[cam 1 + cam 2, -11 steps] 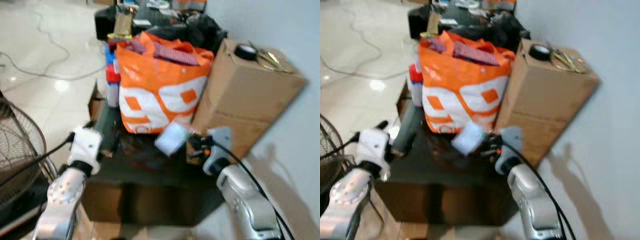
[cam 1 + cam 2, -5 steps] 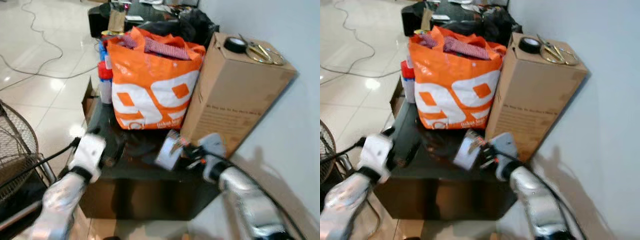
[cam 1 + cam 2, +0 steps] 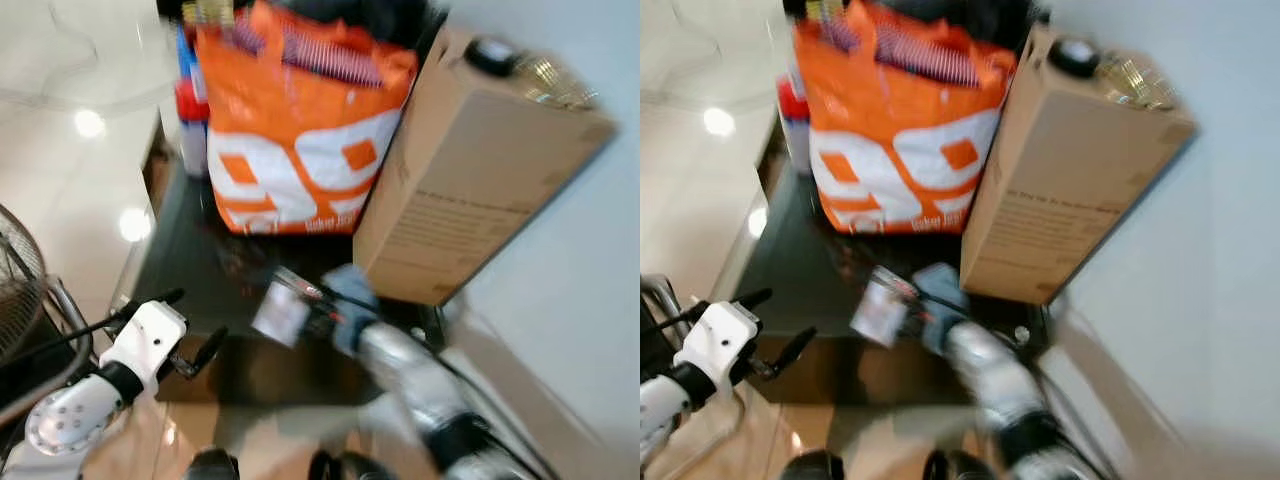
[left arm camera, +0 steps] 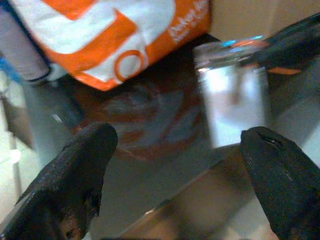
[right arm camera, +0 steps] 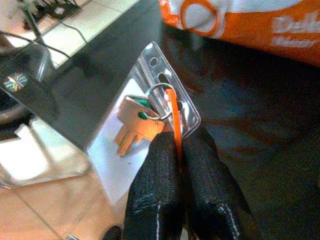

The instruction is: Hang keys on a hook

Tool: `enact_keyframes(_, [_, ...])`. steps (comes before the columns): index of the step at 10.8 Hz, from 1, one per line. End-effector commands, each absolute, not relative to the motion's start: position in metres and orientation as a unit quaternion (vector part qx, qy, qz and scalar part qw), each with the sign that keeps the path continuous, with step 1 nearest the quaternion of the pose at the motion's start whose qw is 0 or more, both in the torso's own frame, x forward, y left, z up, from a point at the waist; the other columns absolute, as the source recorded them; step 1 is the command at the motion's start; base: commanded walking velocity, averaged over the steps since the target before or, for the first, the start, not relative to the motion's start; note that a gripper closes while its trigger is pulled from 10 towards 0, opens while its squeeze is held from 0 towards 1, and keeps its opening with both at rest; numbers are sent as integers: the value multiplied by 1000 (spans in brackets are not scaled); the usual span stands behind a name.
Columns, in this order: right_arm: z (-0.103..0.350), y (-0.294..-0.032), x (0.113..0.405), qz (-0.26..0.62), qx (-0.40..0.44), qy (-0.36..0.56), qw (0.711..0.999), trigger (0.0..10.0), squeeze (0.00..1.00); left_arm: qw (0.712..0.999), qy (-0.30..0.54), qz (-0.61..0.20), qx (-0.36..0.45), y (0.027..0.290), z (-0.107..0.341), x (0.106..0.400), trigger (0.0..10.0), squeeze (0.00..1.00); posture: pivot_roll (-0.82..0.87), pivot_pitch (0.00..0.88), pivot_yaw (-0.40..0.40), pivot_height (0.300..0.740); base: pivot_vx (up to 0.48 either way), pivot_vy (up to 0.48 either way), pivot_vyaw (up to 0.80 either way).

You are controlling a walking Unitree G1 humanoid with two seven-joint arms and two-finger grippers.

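Note:
My right gripper (image 5: pixel 177 150) is shut on an orange strap that carries a key ring with copper-coloured keys (image 5: pixel 134 129) and a clear plastic card holder (image 5: pixel 150 85). In the blurred left eye view the card holder (image 3: pixel 280 312) hangs over the front part of the dark low table (image 3: pixel 185 255), ahead of the right gripper (image 3: pixel 318 312). At the table's front left corner my left gripper (image 3: pixel 192 322) is open and holds nothing. Its wide-apart fingers (image 4: pixel 75 170) frame the card holder (image 4: pixel 232 95) in the left wrist view.
An orange and white bag (image 3: pixel 300 130) stands at the back of the table beside a tall cardboard box (image 3: pixel 470 190), which carries a tape roll (image 3: pixel 492 52). A pale wall (image 3: pixel 590 300) rises on the right. A wire fan (image 3: pixel 15 290) stands at the left.
The head camera has swung down and blurred. My right arm has carried the keys leftward across the table front. My left gripper has sunk toward the table's front corner.

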State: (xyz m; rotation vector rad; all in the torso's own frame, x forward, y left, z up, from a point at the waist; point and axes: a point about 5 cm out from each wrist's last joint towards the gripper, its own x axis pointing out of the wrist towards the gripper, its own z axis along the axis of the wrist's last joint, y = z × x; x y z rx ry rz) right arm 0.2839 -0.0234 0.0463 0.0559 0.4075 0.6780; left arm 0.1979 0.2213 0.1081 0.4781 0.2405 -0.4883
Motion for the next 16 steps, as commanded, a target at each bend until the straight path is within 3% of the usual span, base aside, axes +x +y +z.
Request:
enact_keyframes(1, [35, -31, 287, 283, 43, 223, 932, 10000, 0, 927, 124, -270, 227, 215, 108, 194, 10000, 286, 162, 243, -189, 740, 0, 0, 0])
enact_keyframes(3, [20, -27, 290, 196, 90, 271, 938, 10000, 0, 919, 144, -292, 220, 215, 108, 186, 10000, 290, 162, 265, -194, 740, 0, 0, 0])
enact_keyframes(6, [14, -22, 289, 154, 127, 294, 935, 10000, 0, 917, 147, -299, 218, 214, 112, 182, 10000, 290, 166, 288, -196, 740, 0, 0, 0])
enact_keyframes(7, [12, -15, 287, 167, 147, 306, 926, 10000, 1000, 917, 149, -300, 218, 214, 113, 180, 10000, 286, 167, 298, -197, 740, 0, 0, 0])
enact_keyframes(10, [22, -1, 289, 215, 180, 281, 918, 10000, 1000, 917, 152, -297, 217, 213, 115, 180, 10000, 286, 167, 305, -201, 740, 0, 0, 0])
enact_keyframes(14, [31, -1, 290, 316, 57, 212, 923, 10000, 1000, 917, 152, -297, 217, 212, 116, 181, 10000, 286, 159, 303, -199, 740, 0, 0, 0])
enact_keyframes(16, [30, -5, 291, 312, 10, 197, 929, 10000, 1000, 918, 152, -296, 217, 212, 116, 182, 10000, 286, 159, 301, -200, 740, 0, 0, 0])
